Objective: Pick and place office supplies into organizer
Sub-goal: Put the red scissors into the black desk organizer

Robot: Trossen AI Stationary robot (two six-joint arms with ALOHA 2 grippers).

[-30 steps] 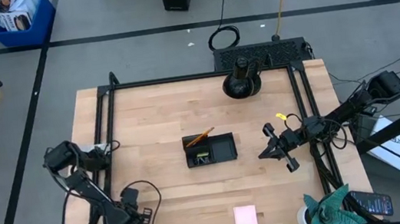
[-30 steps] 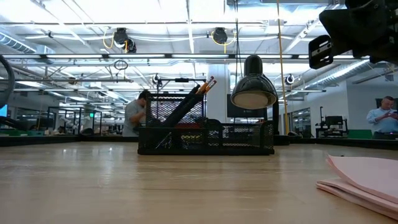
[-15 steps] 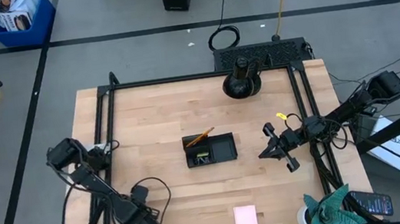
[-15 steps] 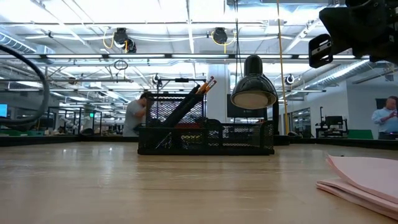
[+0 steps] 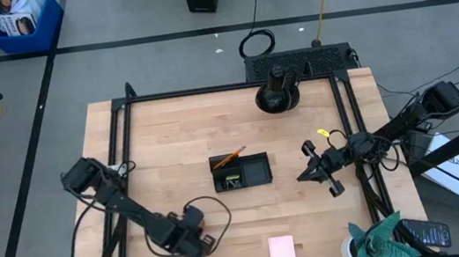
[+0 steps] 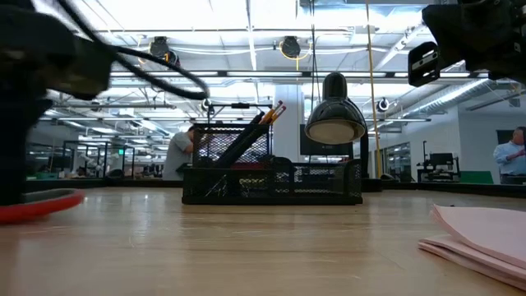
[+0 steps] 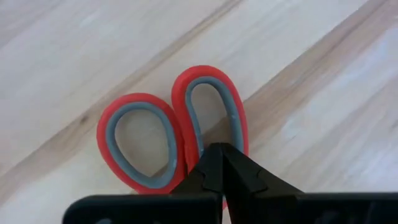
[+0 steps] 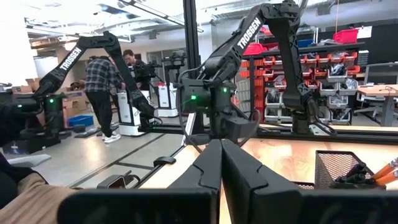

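Big open lab w/ ceiling lights and shelving behind; pale wood counter inside a black frame, grey floor around it.

Left hand is down low over the near-left part of the counter, fingers pressed together, tips meeting in a point. In the left wrist view those closed tips sit right over the red-handled scissors, which lie flat on the wood, both loops showing past the tips; can't tell if the tips touch the handles, nothing looks clamped. Low view shows a sliver of red handle at the counter's left edge under the dark arm.

Right hand hangs over the right side of the counter, also closed, empty; in its wrist view the two fingers meet w/ no gap.

Organizer, black mesh tray, sits mid-counter, between the two hands, well apart from the scissors. An orange pencil leans out of its left compartment; small yellow-green piece inside same side. Right compartment looks dark, contents not clear.

Pink sticky-note pad lies near the front edge, right of the left hand, apart from it. Black desk lamp at the far edge. Teal-leaved plant in a white pot at the near-right corner. People stand in the background, far from the counter.
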